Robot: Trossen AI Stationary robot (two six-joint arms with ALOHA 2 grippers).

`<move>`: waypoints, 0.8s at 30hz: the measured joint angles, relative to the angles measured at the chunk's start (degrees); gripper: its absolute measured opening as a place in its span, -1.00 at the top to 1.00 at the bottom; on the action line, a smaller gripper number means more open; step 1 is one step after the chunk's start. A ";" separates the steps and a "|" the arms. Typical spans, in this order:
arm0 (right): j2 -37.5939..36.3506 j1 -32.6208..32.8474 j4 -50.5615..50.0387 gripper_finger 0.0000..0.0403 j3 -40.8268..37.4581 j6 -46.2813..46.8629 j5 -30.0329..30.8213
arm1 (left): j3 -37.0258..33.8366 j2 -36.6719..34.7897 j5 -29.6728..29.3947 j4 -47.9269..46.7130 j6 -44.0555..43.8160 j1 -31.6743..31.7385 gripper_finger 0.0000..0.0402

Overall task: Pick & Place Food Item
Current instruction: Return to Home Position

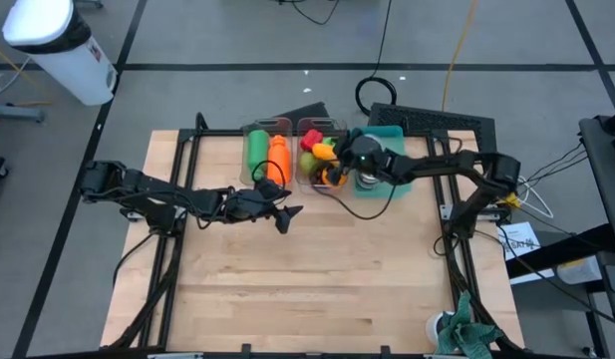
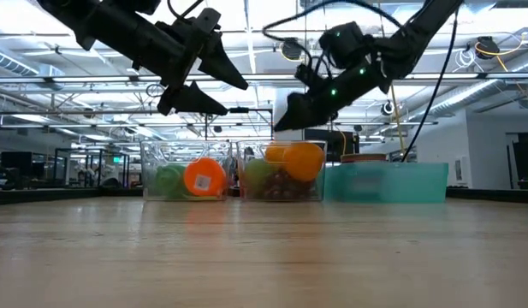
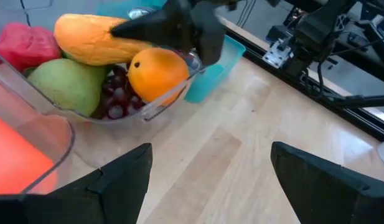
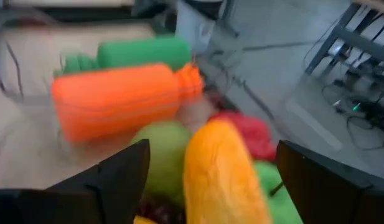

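A clear bin (image 3: 155, 112) at the table's far middle holds food. In it are a long yellow fruit (image 3: 86, 40), an orange (image 3: 157, 74), a green fruit (image 3: 67, 84), a red item (image 3: 27, 43) and dark grapes (image 3: 114, 102). My right gripper (image 1: 332, 165) hangs open over this bin, its fingers (image 3: 160, 28) right above the yellow fruit (image 4: 223, 174). My left gripper (image 1: 284, 214) hovers open above the bare wood just in front of the bins, with nothing between its fingers. My right gripper reaches over the clear bin from the table's right, slanting slightly down. Its open fingers (image 3: 160, 28) stand on either side of the yellow fruit's top. Whether a finger touches the fruit I cannot tell.
A second clear bin (image 1: 265, 155), left of the fruit bin, holds a green bottle (image 4: 142, 53) and an orange bottle (image 4: 117, 99). A teal bin (image 1: 389, 165) stands to the right. A cloth (image 1: 468, 334) lies at the near right corner. Open wood spreads across the near half.
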 joint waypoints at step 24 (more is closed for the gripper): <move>-53.06 5.48 -60.33 -0.73 0.06 4.21 4.81 | -0.14 -45.64 16.39 -39.95 15.81 1.46 -0.69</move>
